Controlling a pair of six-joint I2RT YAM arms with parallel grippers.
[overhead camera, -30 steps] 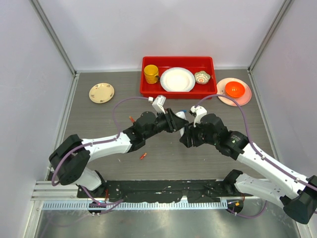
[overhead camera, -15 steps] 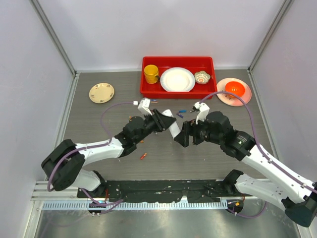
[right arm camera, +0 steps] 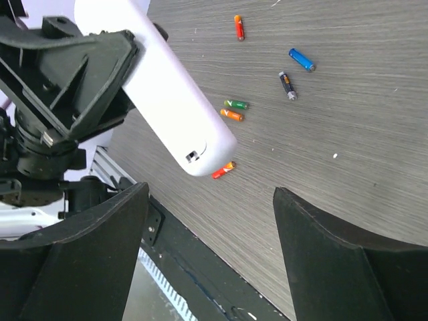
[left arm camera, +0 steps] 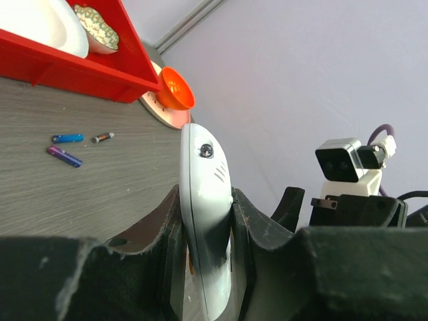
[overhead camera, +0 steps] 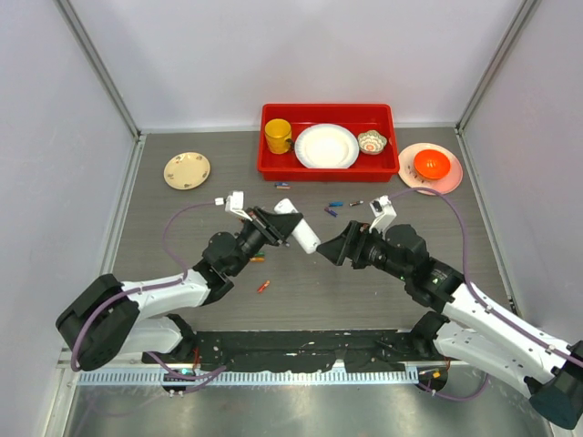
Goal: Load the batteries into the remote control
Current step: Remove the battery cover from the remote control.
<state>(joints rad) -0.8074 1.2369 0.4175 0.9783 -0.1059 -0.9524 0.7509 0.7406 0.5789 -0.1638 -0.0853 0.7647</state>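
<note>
Our left gripper [left arm camera: 206, 257] clamps the remote [overhead camera: 298, 230] mid-air at frame centre, while our right gripper [right arm camera: 210, 231] gapes wide and empty. Batteries [overhead camera: 332, 208] lie scattered on the table [overhead camera: 155, 209], several just above centre. We should pinch one squarely across its middle.

You've got nothing readable right now. The remote control [left arm camera: 202, 194], pinched between the left fingers [left arm camera: 261, 231], shows you only a small dark dot and a few faint moulded strokes on its white shell, no letters you can make out. The batteries [right arm camera: 301, 59], lying on the table [right arm camera: 374, 147] out beyond the right fingers [right arm camera: 334, 261], wear coloured wrappers, but any print on them is too small to tell.
</note>
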